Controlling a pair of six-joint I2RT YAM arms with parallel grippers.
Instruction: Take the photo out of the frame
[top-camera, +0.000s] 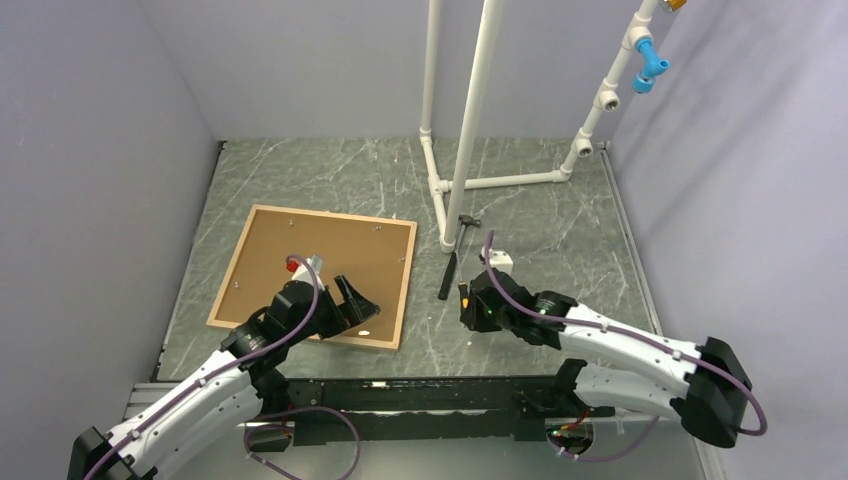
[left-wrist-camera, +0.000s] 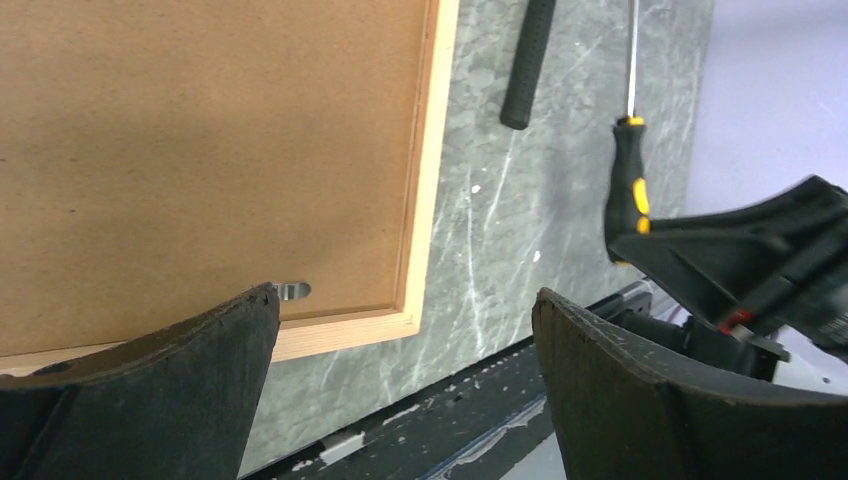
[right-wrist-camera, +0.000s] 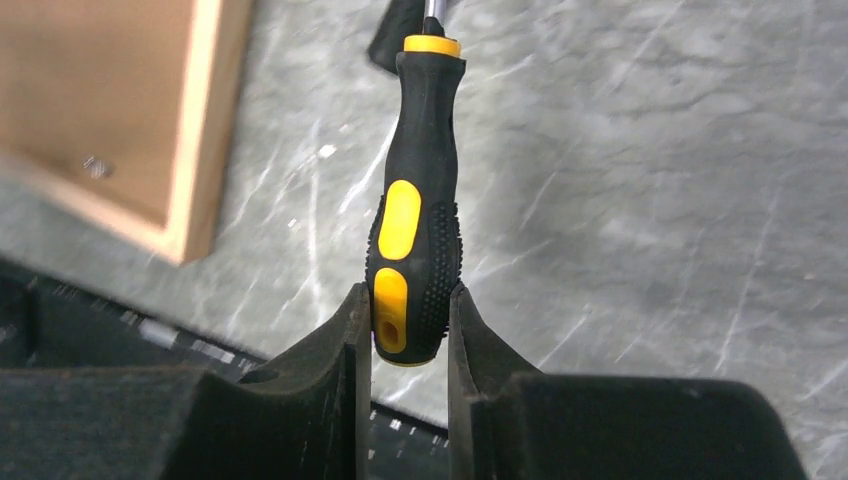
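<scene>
One screwdriver (right-wrist-camera: 415, 230) in the right claw (right-wrist-camera: 408, 305), clear only in wrist views

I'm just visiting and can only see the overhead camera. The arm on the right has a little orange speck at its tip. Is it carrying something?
Observer: Yes. Its wrist camera shows a screwdriver with a black-and-yellow handle, the butt end pinched between the right fingers.
Visitor: And the other arm, over the wooden frame?
Observer: The left fingers are spread wide with nothing between them, by the frame at its near right corner.
Visitor: Can you see the photo anywhere?
Observer: No. Inside the frame, the left wrist camera shows the brown backing board, with a small metal tab at its near edge.
</scene>
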